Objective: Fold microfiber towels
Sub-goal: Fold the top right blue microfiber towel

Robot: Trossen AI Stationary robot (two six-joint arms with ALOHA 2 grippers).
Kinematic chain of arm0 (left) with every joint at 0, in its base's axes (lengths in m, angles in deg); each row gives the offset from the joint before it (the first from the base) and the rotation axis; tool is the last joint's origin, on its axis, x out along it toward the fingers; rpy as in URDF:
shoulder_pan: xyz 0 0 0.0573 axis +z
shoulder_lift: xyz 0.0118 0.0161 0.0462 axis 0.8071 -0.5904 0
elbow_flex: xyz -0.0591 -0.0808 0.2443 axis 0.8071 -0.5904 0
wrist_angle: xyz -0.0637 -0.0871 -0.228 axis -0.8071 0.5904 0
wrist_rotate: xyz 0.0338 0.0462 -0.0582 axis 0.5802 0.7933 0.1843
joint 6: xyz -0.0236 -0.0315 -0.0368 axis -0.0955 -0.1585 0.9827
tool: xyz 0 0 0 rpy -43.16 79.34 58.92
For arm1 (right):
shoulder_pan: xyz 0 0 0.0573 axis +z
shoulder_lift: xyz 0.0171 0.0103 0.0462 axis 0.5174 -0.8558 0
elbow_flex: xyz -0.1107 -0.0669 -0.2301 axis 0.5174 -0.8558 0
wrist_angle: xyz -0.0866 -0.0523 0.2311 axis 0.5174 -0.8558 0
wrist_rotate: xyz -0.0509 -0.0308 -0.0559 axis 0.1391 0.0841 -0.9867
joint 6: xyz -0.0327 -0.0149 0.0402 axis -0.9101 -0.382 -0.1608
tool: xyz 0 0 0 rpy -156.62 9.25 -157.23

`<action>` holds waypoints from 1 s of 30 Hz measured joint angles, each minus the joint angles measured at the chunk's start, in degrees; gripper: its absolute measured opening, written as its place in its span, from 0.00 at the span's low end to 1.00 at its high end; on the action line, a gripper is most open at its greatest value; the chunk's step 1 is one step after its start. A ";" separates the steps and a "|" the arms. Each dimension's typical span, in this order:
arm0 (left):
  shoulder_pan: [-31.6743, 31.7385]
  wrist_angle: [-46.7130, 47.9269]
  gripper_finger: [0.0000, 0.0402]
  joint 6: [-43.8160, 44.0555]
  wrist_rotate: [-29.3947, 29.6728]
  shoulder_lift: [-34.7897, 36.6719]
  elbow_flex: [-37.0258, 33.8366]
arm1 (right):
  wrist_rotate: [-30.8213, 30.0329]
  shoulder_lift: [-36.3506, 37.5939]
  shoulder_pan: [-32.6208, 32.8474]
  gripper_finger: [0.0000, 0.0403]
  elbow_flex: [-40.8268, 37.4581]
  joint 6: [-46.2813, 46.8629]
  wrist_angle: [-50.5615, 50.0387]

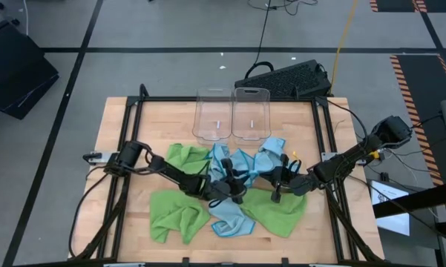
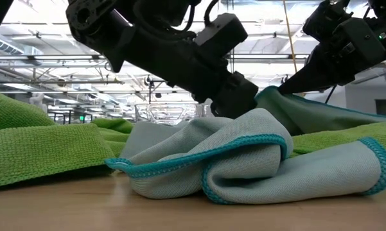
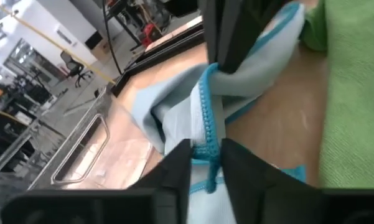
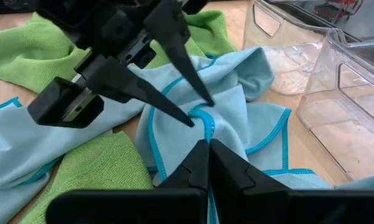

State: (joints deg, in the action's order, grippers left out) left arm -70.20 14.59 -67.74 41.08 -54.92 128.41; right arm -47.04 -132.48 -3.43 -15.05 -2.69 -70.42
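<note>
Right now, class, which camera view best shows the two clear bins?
The high view: both clear bins stand whole, side by side, beyond the towels. The right wrist view crops them, the left wrist view shows both partly, the low view none clearly.

My two dark arms reach inward and meet low over the middle of the bench. My left end effector (image 1: 236, 194) angles down from the left, its fingers (image 3: 174, 169) nipped close on a hemmed blue towel (image 3: 205, 134) edge. My right end effector (image 4: 208, 146) comes in from the right with its fingers pressed fully together, tips touching the same cloth, just beside the left one.
</note>
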 joint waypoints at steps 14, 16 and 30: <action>0.94 -2.05 0.22 -1.36 -1.04 -0.02 0.00 | 0.04 0.00 0.00 0.00 0.00 0.00 0.00; 1.17 -2.05 0.28 -0.40 -1.12 -0.02 0.00 | 0.05 0.00 0.00 0.00 0.00 0.00 0.00; 1.53 -1.71 0.02 -4.57 -3.36 1.51 -0.04 | -0.19 0.02 1.37 0.08 0.00 -0.81 -0.57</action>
State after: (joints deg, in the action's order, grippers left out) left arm -68.67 12.88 -72.30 37.72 -53.41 128.37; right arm -47.24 -132.45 -2.06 -15.05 -3.50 -70.99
